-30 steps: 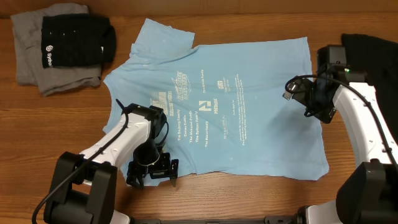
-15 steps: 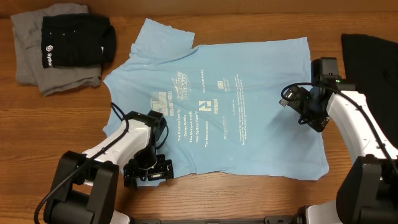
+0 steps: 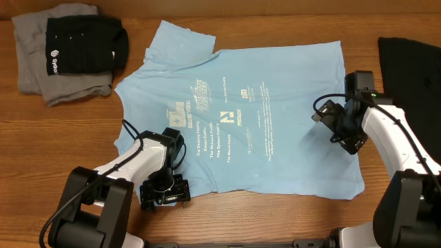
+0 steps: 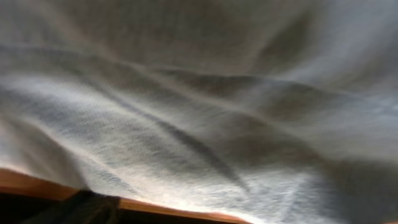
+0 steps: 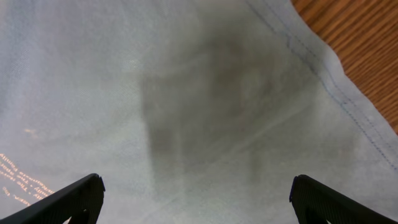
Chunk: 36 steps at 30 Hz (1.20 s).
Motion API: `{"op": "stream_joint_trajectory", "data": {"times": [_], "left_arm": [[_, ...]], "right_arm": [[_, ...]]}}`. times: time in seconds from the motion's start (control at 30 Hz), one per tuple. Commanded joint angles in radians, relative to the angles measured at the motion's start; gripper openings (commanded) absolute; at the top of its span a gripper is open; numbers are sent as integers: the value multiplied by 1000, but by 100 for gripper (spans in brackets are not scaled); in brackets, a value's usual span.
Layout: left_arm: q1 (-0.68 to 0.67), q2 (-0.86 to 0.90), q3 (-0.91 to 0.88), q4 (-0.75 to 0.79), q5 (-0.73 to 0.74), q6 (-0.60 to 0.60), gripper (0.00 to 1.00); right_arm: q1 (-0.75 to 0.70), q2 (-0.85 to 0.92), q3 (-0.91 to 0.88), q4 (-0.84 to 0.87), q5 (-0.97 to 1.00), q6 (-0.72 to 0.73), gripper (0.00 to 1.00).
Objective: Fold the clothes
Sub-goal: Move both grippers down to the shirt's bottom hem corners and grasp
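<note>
Left gripper: down at the near-left hem corner of the light blue T-shirt, cloth filling the wrist view; its jaws are still spread, just starting to close. Right gripper: fingers spread wide, nothing between them, over the shirt's right side just inside the hem. Shirt lies flat, print up, mid table. Black garment is folded atop the grey garment at the far-left corner. Dark cloth lies at the right edge.
</note>
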Motion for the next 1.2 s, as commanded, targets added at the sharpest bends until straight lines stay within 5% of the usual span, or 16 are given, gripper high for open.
{"op": "stream_joint_trajectory", "data": {"times": [0.0, 0.17, 0.3, 0.73, 1.17], "left_arm": [[-6, -14, -6, 31, -33, -14, 73], [-6, -14, -6, 31, -49, -14, 52], [-6, -14, -5, 24, -48, -14, 4], [-6, -14, 128, -140, -114, -17, 4], [-6, -14, 139, -135, -124, -2, 4]], "right_arm": [[-8, -1, -4, -1, 13, 21, 100], [-8, -1, -4, 2, 13, 21, 100], [-9, -1, -4, -3, 19, 25, 99], [-20, -1, -12, -58, 26, 56, 99], [-29, -3, -155, -141, 24, 343, 93]]}}
